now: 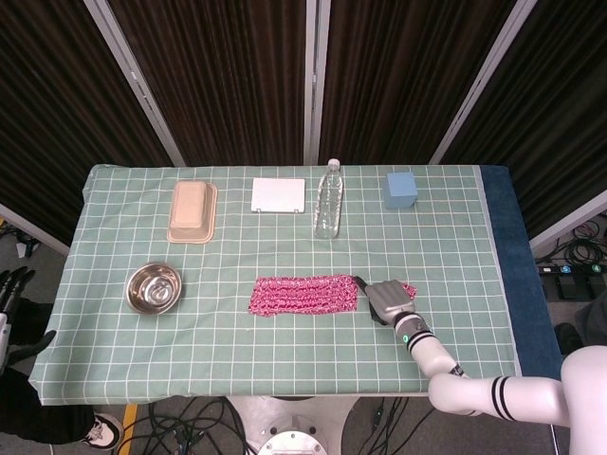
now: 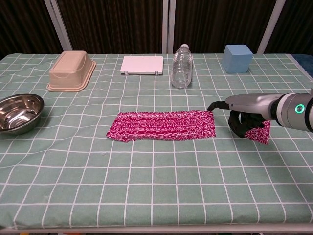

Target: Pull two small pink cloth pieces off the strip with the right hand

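The long pink patterned strip [image 1: 303, 295] [image 2: 164, 125] lies flat across the middle of the table. One small pink cloth piece [image 2: 259, 132] [image 1: 408, 287] lies apart to its right, partly covered by my right hand. My right hand [image 1: 384, 300] [image 2: 242, 116] hovers low between that piece and the strip's right end. One finger stretches toward the strip's end while the others hang down, and it holds nothing. My left hand [image 1: 11, 296] hangs off the table's left edge with its fingers spread, seen only in the head view.
A steel bowl [image 1: 155, 287] [image 2: 17, 111] sits at the left. Along the back stand an upturned beige tub [image 1: 193, 210] [image 2: 72, 70], a white flat box [image 1: 279, 194] [image 2: 142, 64], a clear bottle [image 1: 328, 199] [image 2: 181, 67] and a blue cube [image 1: 401, 190] [image 2: 237, 58].
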### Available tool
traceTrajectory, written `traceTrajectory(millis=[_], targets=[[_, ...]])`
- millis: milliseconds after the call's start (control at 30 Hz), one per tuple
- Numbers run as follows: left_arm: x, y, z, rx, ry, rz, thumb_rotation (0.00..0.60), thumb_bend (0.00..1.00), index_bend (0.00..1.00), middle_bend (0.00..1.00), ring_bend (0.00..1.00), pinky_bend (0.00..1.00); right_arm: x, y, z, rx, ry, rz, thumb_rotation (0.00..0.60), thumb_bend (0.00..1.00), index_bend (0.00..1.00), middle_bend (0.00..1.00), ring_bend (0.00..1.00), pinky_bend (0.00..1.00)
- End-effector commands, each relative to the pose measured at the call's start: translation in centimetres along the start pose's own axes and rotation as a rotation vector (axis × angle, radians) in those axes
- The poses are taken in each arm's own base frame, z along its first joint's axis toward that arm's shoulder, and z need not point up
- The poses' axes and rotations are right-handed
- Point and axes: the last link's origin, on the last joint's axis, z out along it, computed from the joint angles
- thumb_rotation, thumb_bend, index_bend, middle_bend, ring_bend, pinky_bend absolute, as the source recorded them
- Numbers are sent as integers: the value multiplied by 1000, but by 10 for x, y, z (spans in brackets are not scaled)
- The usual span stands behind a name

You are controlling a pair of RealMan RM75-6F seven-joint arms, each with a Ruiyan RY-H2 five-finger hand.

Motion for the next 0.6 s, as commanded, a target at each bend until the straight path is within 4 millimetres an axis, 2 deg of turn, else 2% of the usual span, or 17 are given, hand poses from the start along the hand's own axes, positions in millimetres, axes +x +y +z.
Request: traceTrajectory(millis=[33, 400, 600], targets=[[1, -1, 0, -1, 0, -1, 600, 189, 82, 52, 0, 153, 0, -3, 1, 4, -13, -2, 600, 1000, 26, 905, 902, 785], [2, -1, -1, -1, 1, -3, 600, 189, 81, 52, 0, 153, -2, -5, 1, 5, -54, -15, 600, 1000, 57, 905, 902, 785], [2, -1, -1, -1, 1, -2, 600, 189, 81, 52, 0, 153, -7, 0, -5, -1, -71, -27, 600, 1000, 94, 905, 902, 785]])
